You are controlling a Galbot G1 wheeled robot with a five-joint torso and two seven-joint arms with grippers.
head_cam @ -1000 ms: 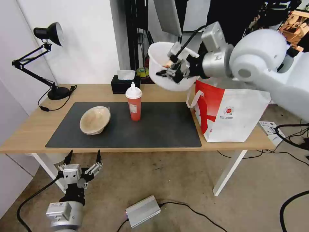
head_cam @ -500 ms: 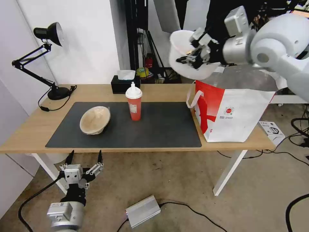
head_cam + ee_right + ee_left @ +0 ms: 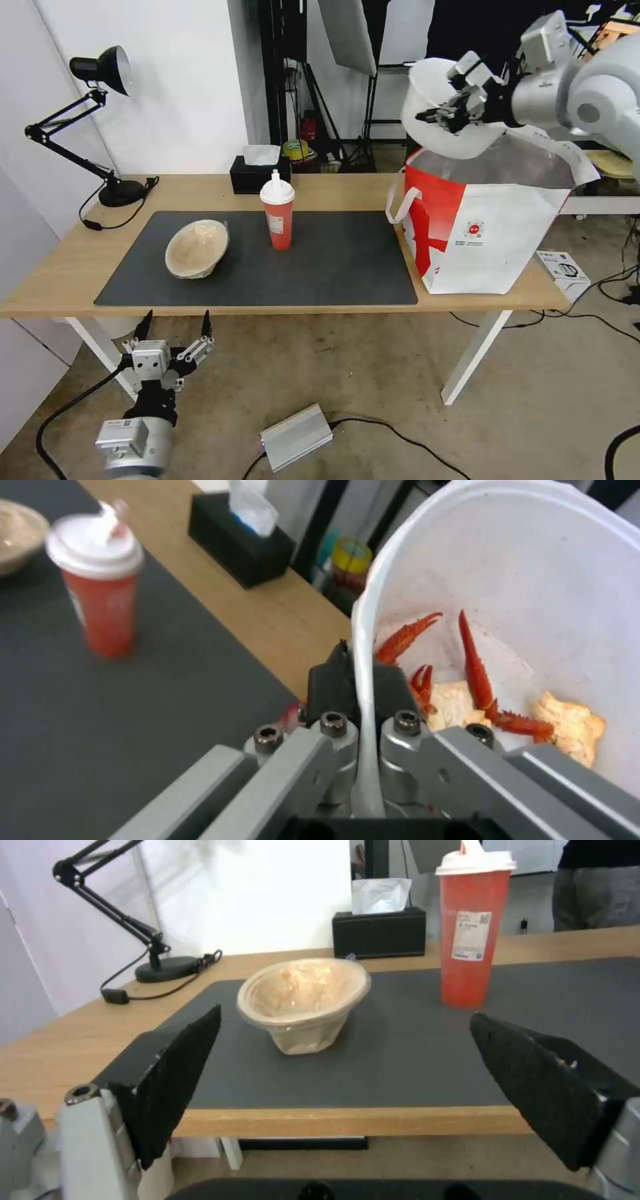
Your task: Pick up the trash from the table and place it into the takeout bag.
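Right gripper (image 3: 448,113) holds the white plastic bowl (image 3: 437,137) tilted above the takeout bag (image 3: 487,227).
Its fingers (image 3: 333,680) pinch the rim; crayfish scraps (image 3: 473,675) lie inside. Left gripper (image 3: 173,327), fingers spread wide and empty, hangs in front of the tabletop (image 3: 60,260), where the pulp bowl (image 3: 197,248) and drink cup (image 3: 278,217) sit.

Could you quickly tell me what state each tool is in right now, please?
Left tool: open, holding nothing, parked in front of the table's front edge.
Right tool: shut on the rim of the white bowl, raised above the takeout bag.
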